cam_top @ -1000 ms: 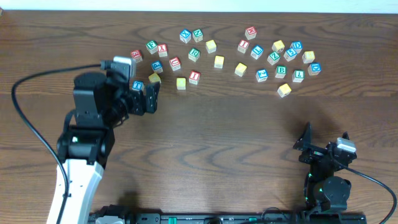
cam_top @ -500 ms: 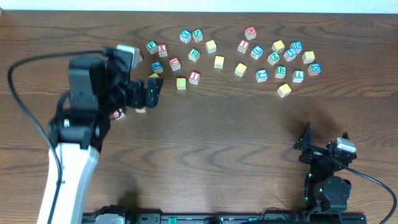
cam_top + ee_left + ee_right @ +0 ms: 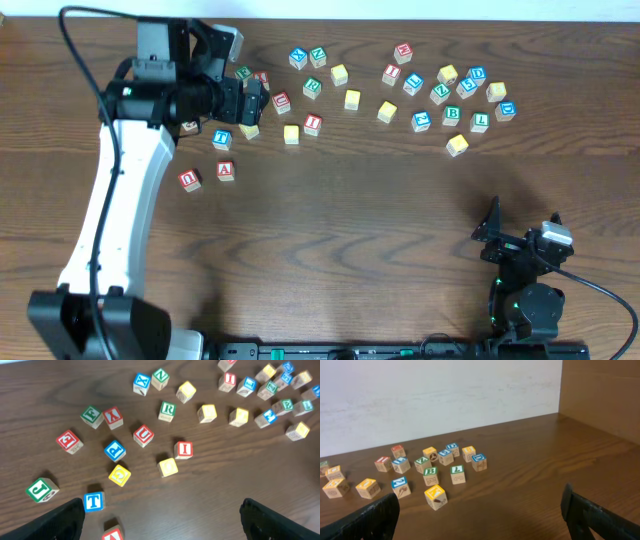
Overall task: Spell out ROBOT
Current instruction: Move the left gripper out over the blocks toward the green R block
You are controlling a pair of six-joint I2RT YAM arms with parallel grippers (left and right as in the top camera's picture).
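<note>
**Left arm (image 3: 118,200).** Since one second ago it has swung from the near-left part of the surface (image 3: 360,230) towards the far edge. The left pincer (image 3: 254,100) then hung just on the near side of the blue T cube (image 3: 222,139). It now hangs over the left end of the cube scatter, to the far right of that cube. Its jaws stand wide with nothing between them. The left wrist view agrees: one finger at each bottom corner, with nothing held between them.

**Blue T cube.** Position unchanged, at the far left of the surface. The arm's move has uncovered a red A cube (image 3: 226,170) and a red U cube (image 3: 189,179). Both lie nearer than the T and apart from it. A second ago the arm hid that spot.

**Green R cube (image 3: 312,87).** Unchanged, in the left half of the scatter, on the far side of the red I cube (image 3: 313,122).

**Green B cube (image 3: 452,114).** Unchanged, in the right-hand group.

**Yellow cubes.** The near yellow cube (image 3: 291,133) lies just left of the red I cube. The far yellow cube (image 3: 352,98) lies to the right of the R. Neither has moved.

**Right pincer (image 3: 492,228).** At the near right, well apart from every cube, jaws wide and empty. No change.
</note>
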